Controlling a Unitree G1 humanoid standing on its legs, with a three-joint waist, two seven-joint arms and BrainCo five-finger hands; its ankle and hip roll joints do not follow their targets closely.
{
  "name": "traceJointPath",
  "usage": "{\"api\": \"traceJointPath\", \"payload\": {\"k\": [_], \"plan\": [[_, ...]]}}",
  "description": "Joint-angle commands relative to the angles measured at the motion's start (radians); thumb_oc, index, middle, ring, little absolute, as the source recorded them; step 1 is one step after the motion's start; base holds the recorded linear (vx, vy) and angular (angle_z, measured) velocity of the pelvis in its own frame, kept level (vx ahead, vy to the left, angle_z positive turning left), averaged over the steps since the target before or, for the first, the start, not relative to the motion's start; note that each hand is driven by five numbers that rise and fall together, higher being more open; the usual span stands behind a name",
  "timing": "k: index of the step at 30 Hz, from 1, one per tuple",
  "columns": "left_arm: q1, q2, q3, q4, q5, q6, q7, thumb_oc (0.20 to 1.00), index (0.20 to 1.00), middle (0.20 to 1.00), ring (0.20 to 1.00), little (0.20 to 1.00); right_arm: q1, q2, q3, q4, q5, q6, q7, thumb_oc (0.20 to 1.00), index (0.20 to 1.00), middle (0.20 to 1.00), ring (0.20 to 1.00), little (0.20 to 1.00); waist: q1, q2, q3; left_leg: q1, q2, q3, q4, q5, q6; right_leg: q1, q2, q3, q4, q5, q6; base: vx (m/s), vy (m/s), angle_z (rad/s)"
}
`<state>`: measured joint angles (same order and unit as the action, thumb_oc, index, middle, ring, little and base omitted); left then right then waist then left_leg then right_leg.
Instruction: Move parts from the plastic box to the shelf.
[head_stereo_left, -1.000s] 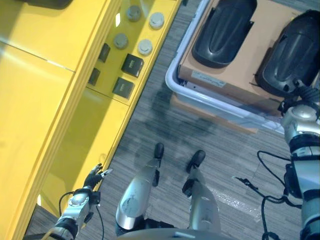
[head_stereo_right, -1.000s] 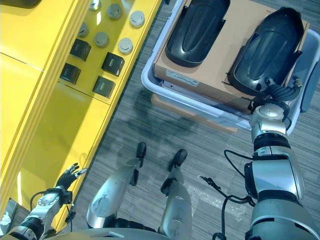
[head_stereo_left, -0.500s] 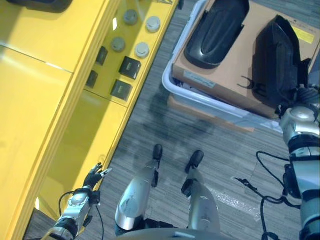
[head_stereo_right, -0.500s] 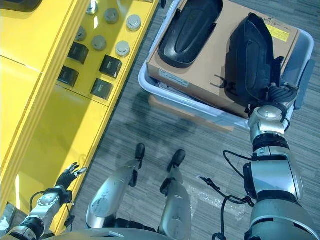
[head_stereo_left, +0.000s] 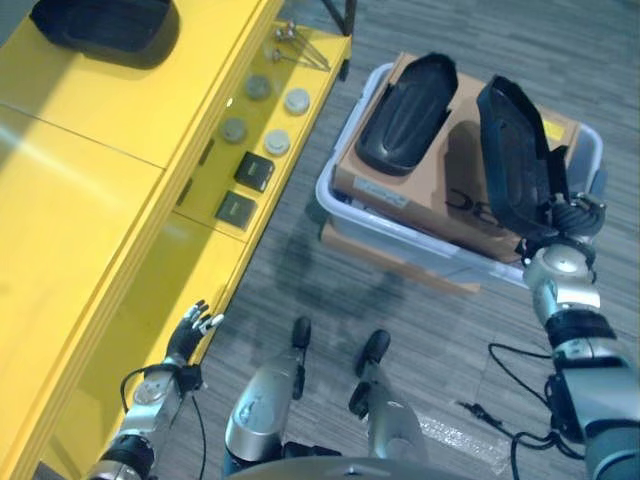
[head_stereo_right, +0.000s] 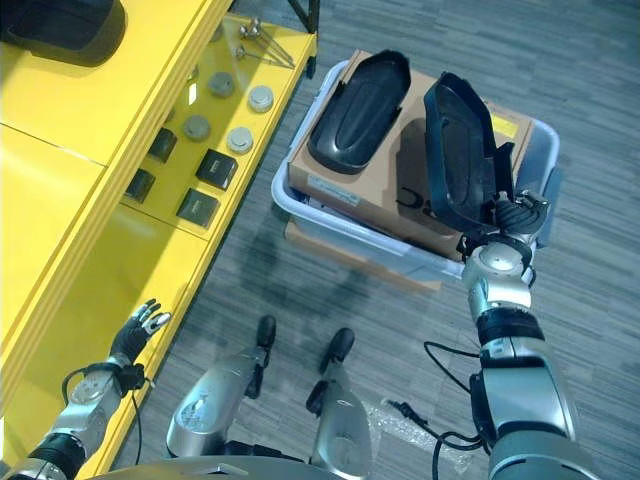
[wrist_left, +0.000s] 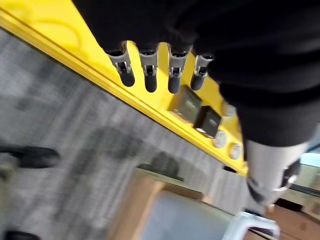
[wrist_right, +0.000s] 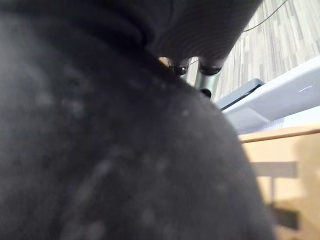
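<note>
A pale plastic box (head_stereo_left: 338, 196) stands on the floor with a cardboard carton (head_stereo_left: 430, 190) in it. One black moulded part (head_stereo_left: 405, 100) lies flat on the carton. A second black part (head_stereo_left: 515, 160) stands tipped up on its edge, and my right hand (head_stereo_left: 570, 215) is shut on its near end; this part fills the right wrist view (wrist_right: 125, 165). The yellow shelf (head_stereo_left: 100, 200) runs along my left. My left hand (head_stereo_left: 188, 335) hangs low beside the shelf's front edge, its fingers (wrist_left: 150, 75) straight and holding nothing.
Another black part (head_stereo_left: 105, 25) rests on the shelf's top level. Several round grey discs (head_stereo_left: 265, 115) and black square blocks (head_stereo_left: 243, 190) sit on a lower level, with metal bits (head_stereo_left: 295, 45) at its far end. A flat carton (head_stereo_left: 380, 258) lies under the box.
The right-hand black part went from lying flat on the carton to standing on edge in my right hand. The camera has shifted. My left hand has moved.
</note>
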<state>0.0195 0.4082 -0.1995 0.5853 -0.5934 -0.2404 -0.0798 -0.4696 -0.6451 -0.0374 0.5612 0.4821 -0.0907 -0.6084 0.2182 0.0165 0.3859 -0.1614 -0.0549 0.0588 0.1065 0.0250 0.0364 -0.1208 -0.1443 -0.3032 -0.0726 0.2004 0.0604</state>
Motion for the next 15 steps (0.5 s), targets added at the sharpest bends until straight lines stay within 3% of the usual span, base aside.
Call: {"api": "traceJointPath", "payload": {"k": [1,6,10,13,15], "plan": [[0.024,0.020,-0.009,-0.008,-0.057,0.030,-0.005,1.000,1.000,1.000,1.000,1.000,-0.009,-0.088,-0.007,-0.076,-0.065,-0.049,-0.073,0.200,0.200,0.200,0.200,0.200,0.019,0.023,-0.137,0.012,0.062,-0.075,-0.050,-0.035,-0.062,0.062,-0.019,0.005,0.090,-0.187,0.075,0.10,0.042,-0.15],[0.017,0.009,0.027,-0.126,-0.060,0.094,-0.030,1.000,1.000,1.000,1.000,1.000,0.062,-0.036,-0.040,-0.236,-0.105,-0.017,-0.105,0.200,0.200,0.200,0.200,0.200,0.010,0.007,-0.212,0.081,0.070,-0.059,-0.095,-0.031,-0.060,0.121,-0.010,0.014,0.049,-0.177,0.078,0.06,0.030,-0.12],[-0.020,0.006,0.025,-0.210,-0.083,0.204,-0.062,1.000,1.000,1.000,1.000,1.000,0.086,-0.006,-0.031,-0.286,-0.128,-0.006,-0.074,0.200,0.200,0.200,0.200,0.200,0.003,0.001,-0.254,0.121,0.073,-0.050,-0.127,-0.025,-0.060,0.153,-0.007,0.018,0.022,-0.168,0.084,0.02,0.011,-0.02],[-0.100,0.000,-0.005,-0.284,-0.131,0.339,-0.092,1.000,1.000,1.000,1.000,1.000,0.079,0.016,0.013,-0.301,-0.136,0.009,-0.024,0.200,0.200,0.200,0.200,0.200,-0.009,-0.004,-0.287,0.149,0.075,-0.042,-0.147,-0.023,-0.058,0.173,-0.006,0.025,0.003,-0.160,0.089,0.00,0.000,0.00],[-0.207,-0.028,-0.067,-0.322,-0.256,0.471,-0.080,1.000,1.000,1.000,1.000,1.000,0.045,0.047,0.084,-0.291,-0.131,0.029,0.003,0.200,0.200,0.200,0.200,0.200,-0.027,-0.004,-0.310,0.168,0.075,-0.031,-0.153,-0.022,-0.055,0.182,-0.006,0.038,-0.004,-0.155,0.093,0.02,0.031,-0.03]]}}
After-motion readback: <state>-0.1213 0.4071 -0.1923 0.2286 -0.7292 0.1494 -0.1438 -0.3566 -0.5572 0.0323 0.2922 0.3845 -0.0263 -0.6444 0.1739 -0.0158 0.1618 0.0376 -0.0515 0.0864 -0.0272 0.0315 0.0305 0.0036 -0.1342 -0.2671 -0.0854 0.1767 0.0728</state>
